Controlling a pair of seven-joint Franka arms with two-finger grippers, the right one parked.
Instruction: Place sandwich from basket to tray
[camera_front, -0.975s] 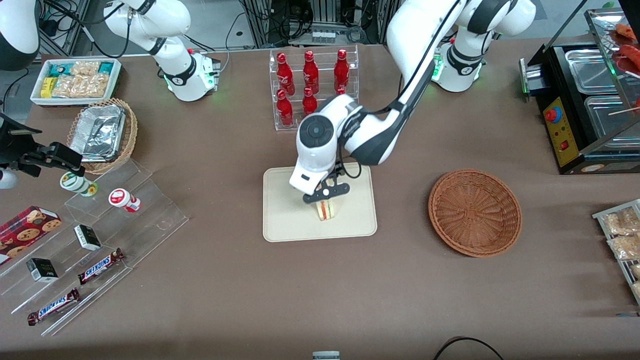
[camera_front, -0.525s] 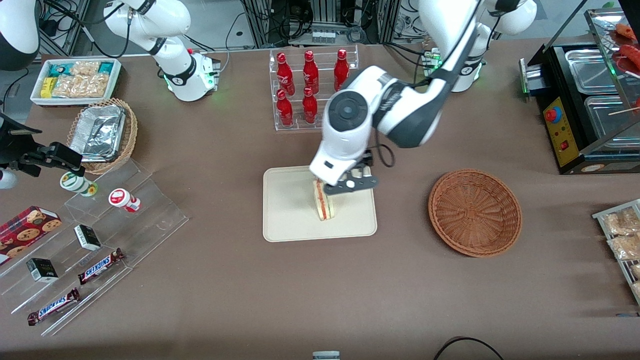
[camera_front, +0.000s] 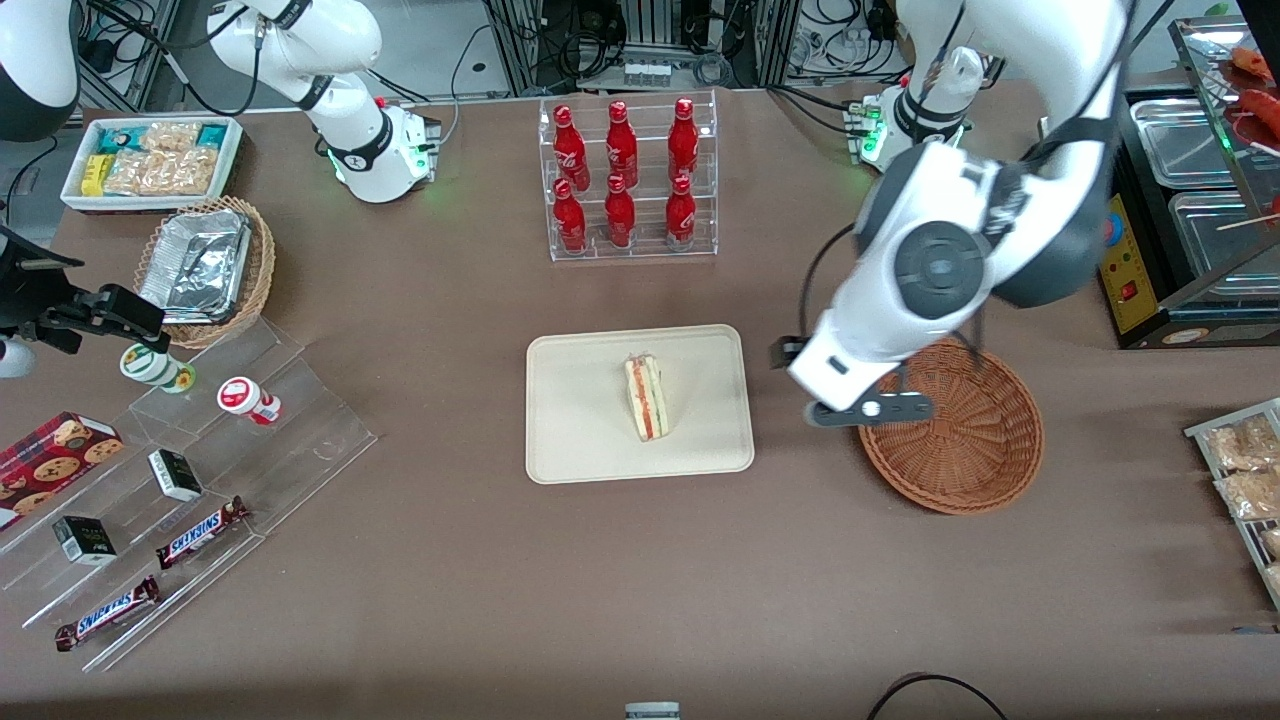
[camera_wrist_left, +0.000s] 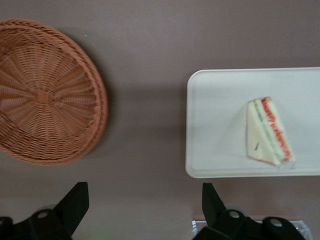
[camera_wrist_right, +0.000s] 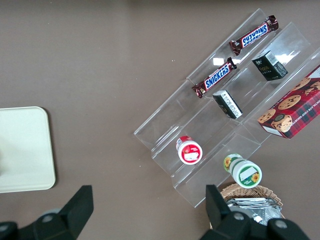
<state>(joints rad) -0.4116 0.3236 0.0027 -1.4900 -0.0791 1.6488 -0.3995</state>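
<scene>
The sandwich (camera_front: 646, 398) lies on the beige tray (camera_front: 575, 440) at the table's middle, its red and green filling edge up; it also shows in the left wrist view (camera_wrist_left: 267, 131) on the tray (camera_wrist_left: 215, 125). The reddish-brown wicker basket (camera_front: 965, 440) is empty and lies toward the working arm's end; it also shows in the left wrist view (camera_wrist_left: 45, 120). My left gripper (camera_front: 868, 409) is open and empty, raised above the bare table between tray and basket, at the basket's rim. In the left wrist view its fingers (camera_wrist_left: 75, 202) stand wide apart.
A clear rack of red bottles (camera_front: 625, 180) stands farther from the front camera than the tray. A clear stepped shelf with snack bars and cups (camera_front: 200, 470), a lighter wicker basket with foil containers (camera_front: 205, 265) and a white snack bin (camera_front: 150, 160) lie toward the parked arm's end. A black food warmer (camera_front: 1170, 210) stands at the working arm's end.
My left gripper let go of the sandwich on the tray, rose, and moved sideways from the tray toward the basket. The sandwich stays on the tray.
</scene>
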